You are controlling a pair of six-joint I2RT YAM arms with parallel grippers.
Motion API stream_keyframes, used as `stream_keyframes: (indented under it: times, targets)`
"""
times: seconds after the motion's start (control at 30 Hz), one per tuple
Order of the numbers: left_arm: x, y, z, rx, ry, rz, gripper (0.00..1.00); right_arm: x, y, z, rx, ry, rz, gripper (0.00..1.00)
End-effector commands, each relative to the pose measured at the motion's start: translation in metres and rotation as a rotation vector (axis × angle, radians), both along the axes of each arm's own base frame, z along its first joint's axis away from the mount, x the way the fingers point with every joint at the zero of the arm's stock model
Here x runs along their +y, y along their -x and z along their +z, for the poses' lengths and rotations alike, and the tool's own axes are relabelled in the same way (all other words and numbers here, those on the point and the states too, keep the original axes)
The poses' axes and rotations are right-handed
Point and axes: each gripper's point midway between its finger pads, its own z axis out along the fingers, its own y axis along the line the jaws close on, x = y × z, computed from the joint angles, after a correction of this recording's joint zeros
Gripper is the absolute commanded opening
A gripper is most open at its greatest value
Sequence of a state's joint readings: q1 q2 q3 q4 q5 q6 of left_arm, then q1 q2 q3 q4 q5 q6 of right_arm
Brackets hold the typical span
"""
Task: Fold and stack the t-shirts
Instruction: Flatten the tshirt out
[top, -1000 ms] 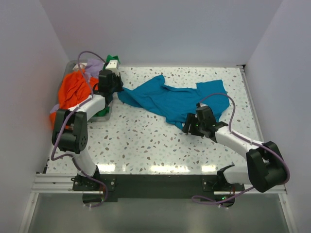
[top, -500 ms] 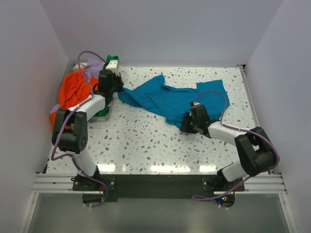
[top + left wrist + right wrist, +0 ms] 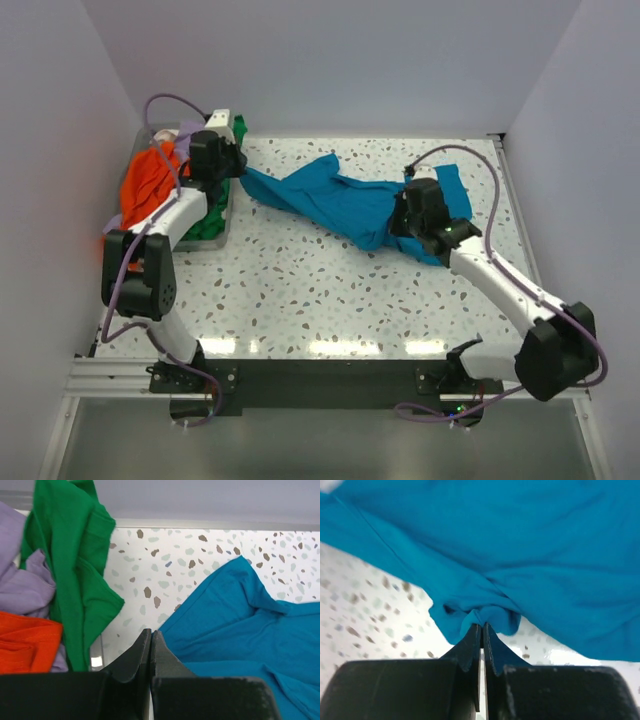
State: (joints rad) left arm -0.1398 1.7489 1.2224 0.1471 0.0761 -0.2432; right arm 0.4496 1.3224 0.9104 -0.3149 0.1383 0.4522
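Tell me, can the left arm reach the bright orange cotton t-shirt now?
Probably, but not freely: the orange t-shirt lies exposed just beside the left gripper, yet its jaws are shut, apparently on the large teal-blue t-shirt.

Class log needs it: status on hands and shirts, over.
Left hand shut on teal shirt corner; right hand shut on its near edge. Other shirts heaped left. Nothing blocking.

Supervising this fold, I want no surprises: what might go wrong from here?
The right gripper pinches only a small bunched fold of the teal t-shirt; it may slip or lift crumpled. The left gripper is shut on the teal corner beside the hanging green t-shirt, which could snag.
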Motion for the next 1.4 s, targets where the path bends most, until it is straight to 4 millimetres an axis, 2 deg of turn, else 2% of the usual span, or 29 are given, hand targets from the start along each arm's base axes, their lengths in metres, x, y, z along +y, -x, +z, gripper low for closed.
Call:
stream_keyframes:
  times: [0.0, 0.03, 0.1, 0.17, 0.27, 0.33, 0.37, 0.43, 0.57, 0.7, 0.8, 0.87, 0.9, 0.93, 1.0, 1.03, 1.07, 1.1, 1.13, 1.2, 1.23, 1.27, 1.3, 1.37]
  targets:
    - [0.023, 0.001, 0.087, -0.160, 0.037, 0.048, 0.00, -0.032, -0.009, 0.085, -0.180, 0.094, -0.091, 0.00]
    - [0.032, 0.005, 0.102, -0.188, 0.037, 0.068, 0.00, -0.037, -0.010, 0.117, -0.249, 0.082, -0.110, 0.00]
    - [0.043, 0.009, 0.116, -0.206, 0.031, 0.093, 0.00, -0.045, -0.008, 0.141, -0.297, 0.082, -0.130, 0.00]
    - [0.048, 0.016, 0.133, -0.236, 0.028, 0.105, 0.00, -0.051, -0.005, 0.175, -0.373, 0.073, -0.144, 0.00]
    - [0.052, 0.027, 0.145, -0.255, 0.023, 0.116, 0.00, -0.064, 0.005, 0.210, -0.440, 0.079, -0.175, 0.00]
    - [0.055, 0.035, 0.153, -0.274, 0.023, 0.128, 0.00, -0.071, 0.011, 0.223, -0.472, 0.087, -0.187, 0.00]
    - [0.055, 0.039, 0.148, -0.266, 0.023, 0.132, 0.00, -0.078, 0.014, 0.229, -0.489, 0.098, -0.212, 0.00]
    - [0.055, 0.047, 0.155, -0.287, 0.030, 0.131, 0.00, -0.088, 0.022, 0.240, -0.516, 0.115, -0.236, 0.00]
    - [0.048, 0.062, 0.152, -0.300, 0.063, 0.098, 0.00, -0.108, 0.027, 0.247, -0.535, 0.176, -0.310, 0.00]
    - [0.039, 0.062, 0.155, -0.315, 0.095, 0.061, 0.00, -0.116, 0.010, 0.251, -0.545, 0.229, -0.363, 0.00]
    - [0.030, 0.051, 0.144, -0.290, 0.115, 0.023, 0.00, -0.118, -0.014, 0.257, -0.534, 0.253, -0.378, 0.00]
    - [0.022, 0.039, 0.132, -0.245, 0.116, 0.000, 0.00, -0.112, -0.034, 0.265, -0.533, 0.228, -0.351, 0.00]
    - [0.015, 0.036, 0.129, -0.233, 0.117, -0.019, 0.00, -0.119, -0.039, 0.283, -0.557, 0.211, -0.370, 0.00]
    - [0.013, 0.036, 0.134, -0.242, 0.117, -0.026, 0.00, -0.118, -0.048, 0.284, -0.549, 0.207, -0.360, 0.00]
    - [0.005, 0.041, 0.149, -0.285, 0.126, -0.038, 0.00, -0.122, -0.050, 0.297, -0.559, 0.215, -0.367, 0.00]
    - [0.005, 0.050, 0.167, -0.327, 0.130, -0.037, 0.00, -0.124, -0.046, 0.320, -0.604, 0.206, -0.373, 0.00]
    - [0.003, 0.055, 0.179, -0.353, 0.132, -0.038, 0.00, -0.125, -0.042, 0.331, -0.625, 0.200, -0.372, 0.00]
    - [0.002, 0.065, 0.198, -0.392, 0.138, -0.041, 0.00, -0.127, -0.034, 0.353, -0.672, 0.183, -0.373, 0.00]
    - [0.001, 0.071, 0.216, -0.425, 0.140, -0.041, 0.00, -0.128, -0.028, 0.365, -0.698, 0.171, -0.370, 0.00]
    - [-0.001, 0.085, 0.236, -0.453, 0.143, -0.045, 0.00, -0.131, -0.005, 0.394, -0.765, 0.144, -0.359, 0.00]
    - [-0.001, 0.101, 0.262, -0.509, 0.147, -0.053, 0.00, -0.134, 0.008, 0.414, -0.813, 0.124, -0.362, 0.00]
    - [0.000, 0.110, 0.272, -0.531, 0.150, -0.055, 0.00, -0.140, 0.028, 0.431, -0.863, 0.102, -0.367, 0.00]
    - [0.002, 0.129, 0.294, -0.585, 0.158, -0.054, 0.00, -0.144, 0.042, 0.446, -0.906, 0.090, -0.372, 0.00]
    - [0.006, 0.149, 0.313, -0.638, 0.165, -0.046, 0.00, -0.148, 0.064, 0.466, -0.969, 0.067, -0.369, 0.00]
